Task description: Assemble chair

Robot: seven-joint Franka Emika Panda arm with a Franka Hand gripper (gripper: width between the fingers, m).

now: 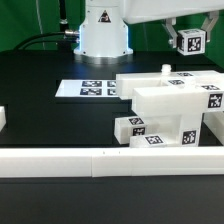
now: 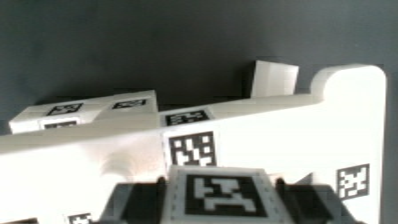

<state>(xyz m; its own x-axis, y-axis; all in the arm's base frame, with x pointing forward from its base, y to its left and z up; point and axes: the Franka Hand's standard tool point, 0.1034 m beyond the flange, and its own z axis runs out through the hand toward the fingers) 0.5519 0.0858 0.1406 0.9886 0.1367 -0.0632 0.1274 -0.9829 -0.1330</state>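
Pincer: The pincer (image 1: 190,39) is seen in the upper right of the exterior view, clamped on a tagged white block (image 1: 191,43). The block is held in the air, apart from everything else.
Wrist view: The same block (image 2: 221,190) is shown with its black-and-white tag facing the camera. It is gripped between the dark fingers (image 2: 132,200) of the pincer (image 2: 217,197).
Chair, place: The partly built chair (image 1: 166,102) is set on the black bench (image 1: 40,70) in the right half of the exterior view. It is placed lower in the frame than the held block and above the border wall (image 1: 100,158).
Chair, look: Glossy white blocky panels are stacked in steps, and square tags are carried on the front and top faces. A short round post (image 1: 165,70) is stood upright on the upper panel. In the wrist view the chair (image 2: 107,150) is seen beyond the block, with one rounded corner and tags along its face.
Marker board: The marker board (image 1: 95,88) is laid flat on the bench, just to the exterior view's left of the chair and below the robot base (image 1: 103,30) in the frame.
Border wall: A long low white wall is run across the lower part of the exterior view.
Left edge: A white piece (image 1: 3,120) is cut off by the frame, and what it is cannot be told.
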